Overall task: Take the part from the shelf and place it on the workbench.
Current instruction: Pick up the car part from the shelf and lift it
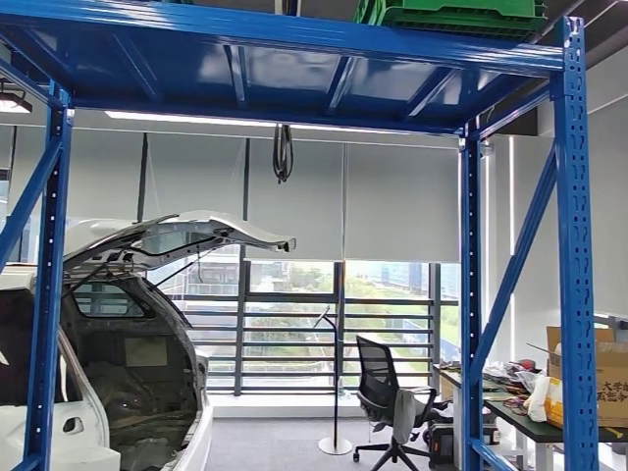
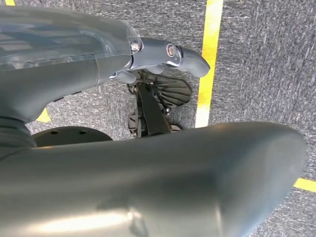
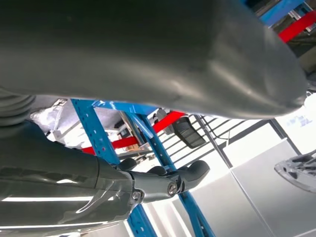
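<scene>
The robot faces the blue shelf (image 1: 574,226), task barely begun: its left hand (image 2: 164,54) hangs empty over the floor, its right hand (image 3: 168,180) holds nothing near the uprights. Which item is the part cannot be told; fetching and placing remain.

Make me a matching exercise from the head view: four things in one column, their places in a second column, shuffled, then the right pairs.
Things:
1. green plastic crate
2. white car with its rear hatch raised
3. black office chair on wheels
4. brown cardboard box

Places:
A. on the table at far right
B. on top of the blue metal shelf
C. at the left, behind the shelf post
D. on the floor by the window railing

Pairs: 1-B, 2-C, 3-D, 4-A
</scene>
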Controlling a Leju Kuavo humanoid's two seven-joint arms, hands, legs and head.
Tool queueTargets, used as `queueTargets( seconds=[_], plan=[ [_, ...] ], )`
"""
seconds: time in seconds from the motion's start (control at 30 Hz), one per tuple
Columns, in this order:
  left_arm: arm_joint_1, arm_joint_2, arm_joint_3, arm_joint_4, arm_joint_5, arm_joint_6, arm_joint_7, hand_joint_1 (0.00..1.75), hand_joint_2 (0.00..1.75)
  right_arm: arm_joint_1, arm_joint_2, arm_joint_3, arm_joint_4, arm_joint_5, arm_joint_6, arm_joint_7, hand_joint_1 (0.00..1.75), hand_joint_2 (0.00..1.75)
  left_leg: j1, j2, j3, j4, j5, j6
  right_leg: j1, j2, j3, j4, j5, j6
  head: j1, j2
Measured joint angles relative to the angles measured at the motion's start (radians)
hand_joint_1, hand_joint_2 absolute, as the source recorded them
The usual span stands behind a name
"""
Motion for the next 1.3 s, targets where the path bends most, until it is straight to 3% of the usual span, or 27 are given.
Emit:
queueTargets(
  seconds=[0.3, 0.4, 0.47, 0.57, 0.6, 0.63, 0.7, 0.77, 0.8, 0.93, 1.0, 1.07, 1.1, 1.13, 1.17, 1.23, 1.3],
  plan=[
    [-0.002, 0.000, -0.005, 0.000, 0.000, -0.001, -0.004, 0.00, 0.00, -0.011, 0.002, 0.005, 0.018, -0.005, 0.006, 0.007, 0.00, 0.00, -0.005, 0.000, -0.001, 0.005, 0.000, 0.002, -0.005, 0.000, 0.000, -0.002, 0.004, 0.006, 0.000, 0.000],
    [-0.003, 0.000, -0.005, 0.001, 0.000, -0.001, -0.004, 0.00, 0.00, -0.012, 0.002, 0.006, 0.019, -0.006, 0.006, 0.007, 0.00, 0.00, -0.003, 0.004, 0.003, -0.006, 0.004, 0.011, -0.007, -0.002, 0.000, 0.000, 0.000, 0.013, 0.000, 0.000],
    [-0.004, 0.000, -0.006, 0.002, 0.000, -0.001, -0.005, 0.00, 0.00, -0.014, 0.002, 0.004, 0.020, -0.008, 0.006, 0.007, 0.00, 0.00, 0.002, 0.010, 0.009, -0.017, 0.010, 0.019, -0.007, -0.007, -0.022, 0.048, -0.033, 0.016, 0.000, 0.000],
    [-0.004, 0.000, -0.006, 0.002, 0.000, -0.001, -0.006, 0.00, 0.00, -0.013, 0.002, 0.004, 0.023, -0.010, 0.008, 0.008, 0.00, 0.00, 0.002, 0.016, 0.010, -0.018, 0.009, 0.021, -0.009, -0.010, -0.109, 0.225, -0.111, 0.018, 0.000, 0.000],
    [-0.003, 0.000, -0.006, 0.003, 0.000, -0.001, -0.006, 0.00, 0.00, -0.012, 0.002, 0.005, 0.024, -0.010, 0.009, 0.008, 0.00, 0.00, 0.003, 0.016, 0.011, -0.018, 0.008, 0.020, -0.010, -0.011, -0.128, 0.259, -0.114, 0.020, 0.000, 0.000],
    [-0.003, -0.001, -0.006, 0.003, 0.000, 0.000, -0.006, 0.00, 0.00, -0.011, 0.002, 0.005, 0.024, -0.011, 0.010, 0.008, 0.00, 0.00, 0.004, 0.016, 0.012, -0.018, 0.006, 0.017, -0.011, -0.012, -0.130, 0.258, -0.100, 0.022, 0.000, 0.000],
    [-0.003, -0.002, -0.006, 0.003, 0.001, -0.001, -0.005, 0.00, 0.00, -0.011, 0.002, 0.004, 0.024, -0.012, 0.010, 0.008, 0.00, 0.00, 0.007, 0.016, 0.021, -0.017, -0.002, 0.007, -0.015, -0.017, -0.080, 0.149, -0.032, 0.026, 0.000, 0.000],
    [-0.003, -0.002, -0.007, 0.004, 0.001, -0.001, -0.002, 0.00, 0.00, -0.012, 0.002, 0.004, 0.025, -0.012, 0.011, 0.008, 0.00, 0.00, 0.006, 0.016, 0.028, -0.016, -0.012, -0.007, -0.013, -0.021, -0.026, 0.040, 0.005, 0.022, 0.000, 0.000],
    [-0.003, -0.001, -0.007, 0.005, 0.001, 0.000, 0.000, 0.00, 0.00, -0.012, 0.002, 0.003, 0.025, -0.013, 0.011, 0.008, 0.00, 0.00, 0.005, 0.016, 0.030, -0.016, -0.015, -0.014, -0.011, -0.021, -0.015, 0.016, 0.005, 0.016, 0.000, 0.000],
    [-0.004, -0.001, -0.008, 0.006, 0.001, 0.002, 0.012, 0.00, 0.00, -0.008, 0.002, 0.002, 0.021, -0.013, 0.011, 0.008, 0.00, 0.00, 0.010, 0.016, 0.034, -0.008, -0.032, -0.033, -0.006, -0.017, -0.003, 0.008, -0.009, -0.016, 0.001, 0.000],
    [-0.004, -0.002, -0.010, 0.007, 0.001, 0.007, 0.021, 0.00, 0.00, -0.006, 0.002, 0.000, 0.017, -0.013, 0.010, 0.008, 0.00, 0.00, 0.012, 0.016, -0.006, 0.076, -0.069, -0.037, -0.006, -0.018, 0.009, 0.005, -0.017, -0.030, 0.001, 0.000],
    [-0.001, -0.003, -0.013, 0.007, 0.001, 0.012, 0.027, 0.00, 0.00, -0.002, 0.002, 0.000, 0.016, -0.013, 0.010, 0.008, 0.00, 0.00, 0.012, 0.016, -0.091, 0.219, -0.114, -0.036, -0.001, -0.018, 0.022, 0.005, -0.029, -0.038, 0.000, 0.000],
    [0.002, -0.003, -0.014, 0.008, 0.001, 0.014, 0.029, 0.00, 0.00, 0.001, 0.002, 0.000, 0.016, -0.013, 0.010, 0.008, 0.00, 0.00, 0.011, 0.016, -0.128, 0.269, -0.119, -0.035, 0.001, -0.017, 0.030, 0.005, -0.036, -0.040, 0.000, 0.000],
    [0.004, -0.003, -0.015, 0.008, 0.001, 0.014, 0.031, 0.00, 0.00, 0.003, 0.002, 0.000, 0.016, -0.013, 0.010, 0.008, 0.00, 0.00, 0.010, 0.016, -0.150, 0.286, -0.104, -0.033, 0.003, -0.015, 0.040, 0.005, -0.044, -0.040, 0.000, 0.000],
    [0.006, -0.003, -0.015, 0.008, 0.002, 0.015, 0.031, 0.00, 0.00, 0.004, 0.002, 0.000, 0.016, -0.013, 0.010, 0.008, 0.00, 0.00, 0.009, 0.016, -0.153, 0.263, -0.069, -0.029, 0.004, -0.013, 0.051, 0.005, -0.053, -0.039, 0.000, 0.000],
    [0.006, -0.002, -0.016, 0.009, 0.002, 0.015, 0.031, 0.00, 0.00, 0.004, 0.002, -0.001, 0.015, -0.013, 0.009, 0.008, 0.00, 0.00, 0.004, 0.015, -0.118, 0.148, 0.018, -0.018, 0.005, -0.009, 0.079, 0.004, -0.074, -0.035, 0.000, 0.000],
    [0.005, -0.002, -0.016, 0.010, 0.002, 0.014, 0.031, 0.00, 0.00, 0.003, 0.002, -0.001, 0.013, -0.013, 0.008, 0.008, 0.00, 0.00, -0.004, 0.015, -0.080, 0.059, 0.050, -0.009, 0.004, -0.006, 0.096, 0.002, -0.091, -0.025, 0.001, 0.000]
  ],
)
